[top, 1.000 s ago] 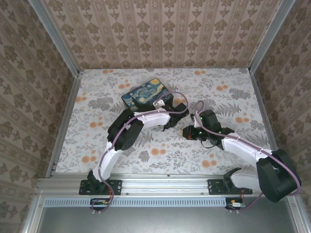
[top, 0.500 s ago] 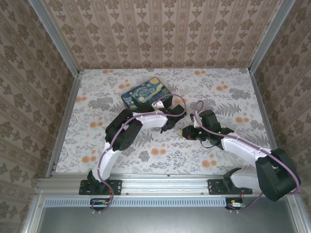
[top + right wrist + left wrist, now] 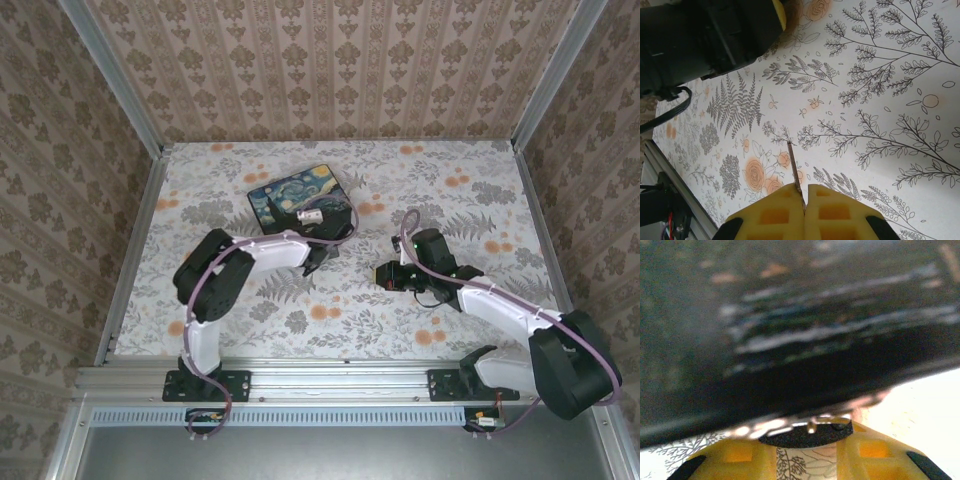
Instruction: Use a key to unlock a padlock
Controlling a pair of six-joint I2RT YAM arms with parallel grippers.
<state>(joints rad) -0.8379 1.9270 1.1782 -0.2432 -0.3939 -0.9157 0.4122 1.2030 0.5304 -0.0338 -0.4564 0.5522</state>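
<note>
My right gripper [image 3: 805, 199] is shut on the key [image 3: 794, 167], whose thin silver blade sticks out edge-on above the floral cloth. From above, the right gripper [image 3: 388, 274] hovers mid-table. My left gripper [image 3: 321, 252] sits at the near edge of the starry-night box [image 3: 292, 192]. In the left wrist view its yellow fingertips [image 3: 740, 455] stand apart, and a small black thing with silver metal bits, apparently the padlock [image 3: 805, 435], spans the gap at their tips. The box's dark edge [image 3: 790, 340] looms blurred right above it.
The floral tablecloth [image 3: 450, 200] covers the table, with patterned walls on three sides and a metal rail [image 3: 330, 375] along the near edge. The left arm's black body [image 3: 705, 35] shows at the upper left of the right wrist view.
The left arm has shifted a little left along the box's near edge. The right gripper has barely moved and still holds the key.
</note>
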